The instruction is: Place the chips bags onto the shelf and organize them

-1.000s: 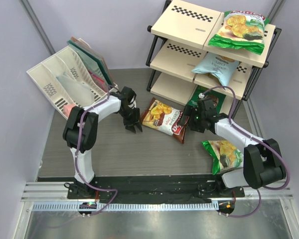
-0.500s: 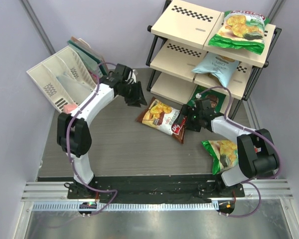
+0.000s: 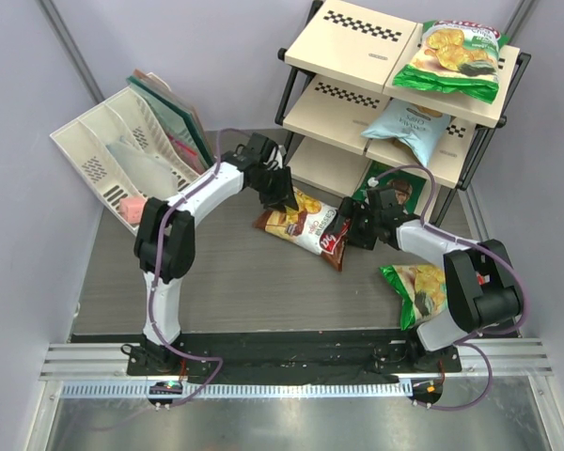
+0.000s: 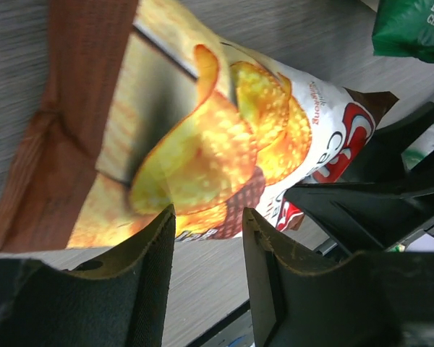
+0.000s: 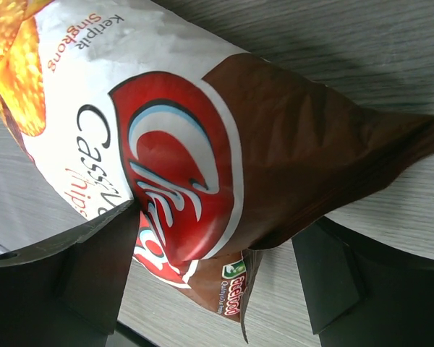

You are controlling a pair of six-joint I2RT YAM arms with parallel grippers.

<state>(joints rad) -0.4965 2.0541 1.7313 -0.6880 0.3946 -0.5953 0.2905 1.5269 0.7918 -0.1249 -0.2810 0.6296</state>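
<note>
The dark brown chips bag (image 3: 304, 225) lies flat on the table in front of the shelf (image 3: 343, 38). My left gripper (image 3: 287, 195) hovers at the bag's far left end. In the left wrist view it (image 4: 208, 217) is open and empty, with the bag (image 4: 202, 137) just beyond its tips. My right gripper (image 3: 349, 228) is open and straddles the bag's right end (image 5: 275, 144); its left finger (image 5: 101, 260) touches the bag. One green bag (image 3: 451, 58) lies on the top board and the light blue bag (image 3: 409, 127) on the middle board. The other green bag (image 3: 418, 291) lies on the table.
A white slotted organizer (image 3: 113, 155) leans at the back left, with a pink block (image 3: 132, 207) inside it. A dark green packet (image 3: 387, 188) sits at the shelf's bottom tier behind my right arm; it also shows in the left wrist view (image 4: 412, 29). Walls close in on both sides.
My left arm has swung from the middle of the table, past the organizer, right to the brown bag's far end. The bag has shifted slightly left. My right gripper has stayed at the bag's right end.
</note>
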